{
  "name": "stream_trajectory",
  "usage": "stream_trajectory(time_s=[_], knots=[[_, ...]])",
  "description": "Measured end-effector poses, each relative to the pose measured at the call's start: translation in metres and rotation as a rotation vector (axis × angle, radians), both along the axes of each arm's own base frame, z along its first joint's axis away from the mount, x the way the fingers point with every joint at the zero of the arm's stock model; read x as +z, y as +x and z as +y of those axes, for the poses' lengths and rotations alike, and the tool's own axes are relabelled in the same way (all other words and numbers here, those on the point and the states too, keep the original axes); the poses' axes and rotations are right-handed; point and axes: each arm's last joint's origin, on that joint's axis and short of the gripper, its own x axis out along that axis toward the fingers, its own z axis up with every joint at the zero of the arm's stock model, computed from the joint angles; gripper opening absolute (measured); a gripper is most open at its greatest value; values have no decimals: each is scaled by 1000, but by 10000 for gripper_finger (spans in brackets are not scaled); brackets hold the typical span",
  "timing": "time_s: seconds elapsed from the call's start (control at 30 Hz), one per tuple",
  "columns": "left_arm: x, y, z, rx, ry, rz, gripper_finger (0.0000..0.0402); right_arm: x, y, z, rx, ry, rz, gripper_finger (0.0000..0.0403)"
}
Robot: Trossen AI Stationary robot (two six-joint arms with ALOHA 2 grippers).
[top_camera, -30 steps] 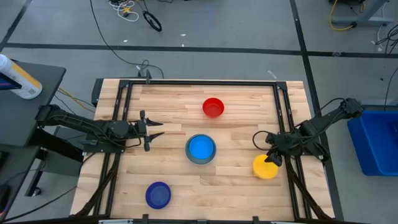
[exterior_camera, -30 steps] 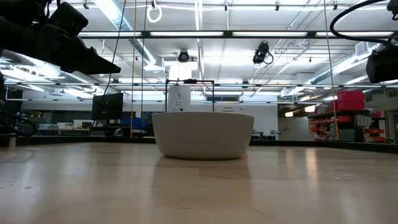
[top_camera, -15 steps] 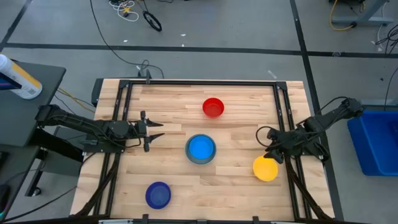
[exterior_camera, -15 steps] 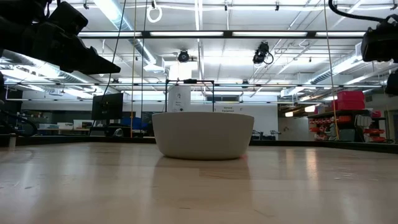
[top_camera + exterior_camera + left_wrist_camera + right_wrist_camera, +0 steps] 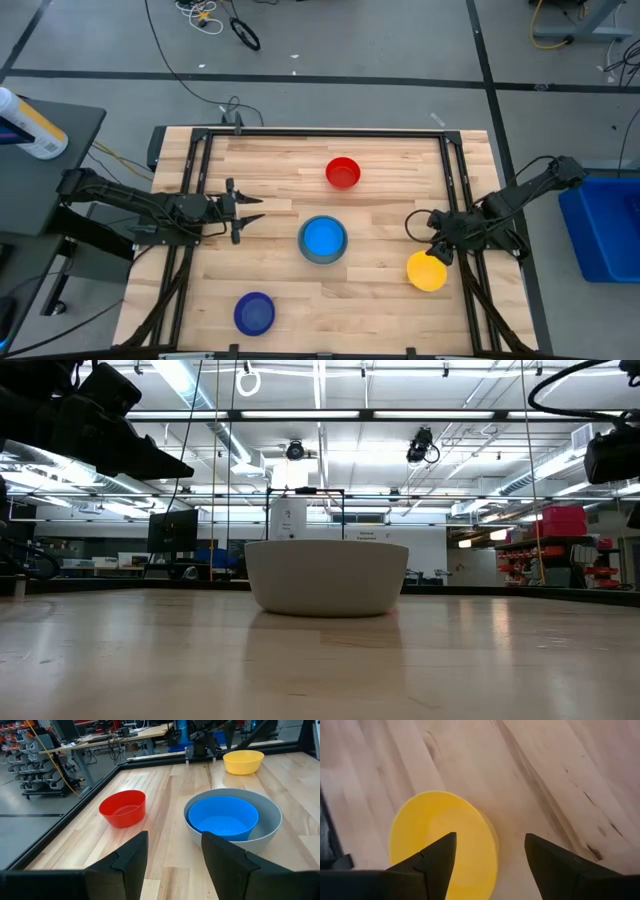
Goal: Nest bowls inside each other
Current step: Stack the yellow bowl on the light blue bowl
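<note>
The light blue bowl (image 5: 323, 237) sits nested in the grey bowl (image 5: 270, 818) at the table's middle. The red bowl (image 5: 343, 172) stands toward the far edge, the dark blue bowl (image 5: 254, 313) near the front left, and the yellow bowl (image 5: 427, 272) at the right. My right gripper (image 5: 490, 855) hangs open above the yellow bowl's (image 5: 442, 840) far right rim, pointing steeply down. One of its fingers stands over the bowl and one beyond the rim. My left gripper (image 5: 172, 855) waits open and level at the left, pointing at the bowls.
A black frame (image 5: 320, 131) runs along the wooden table's far edge and both sides. Bare wood lies between the bowls. In the low view the grey bowl (image 5: 326, 577) fills the middle, with both arms high at the picture's sides.
My right gripper tipped up and drew a little away from the yellow bowl, then tipped back down over its rim, ending about where it began. The bowls have not moved.
</note>
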Motion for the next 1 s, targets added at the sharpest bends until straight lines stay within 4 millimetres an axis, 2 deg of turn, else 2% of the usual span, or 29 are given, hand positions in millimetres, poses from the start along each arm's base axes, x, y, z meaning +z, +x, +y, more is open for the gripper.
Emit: stream_trajectory(time_s=[0.83, 1.0], knots=[[0, 0, -1, -18, -10, 0, 194, -16, 21, 14, 26, -45, 121, 198], [0, 0, -1, -20, -11, 1, 194, -18, 25, 16, 41, -42, 126, 173]])
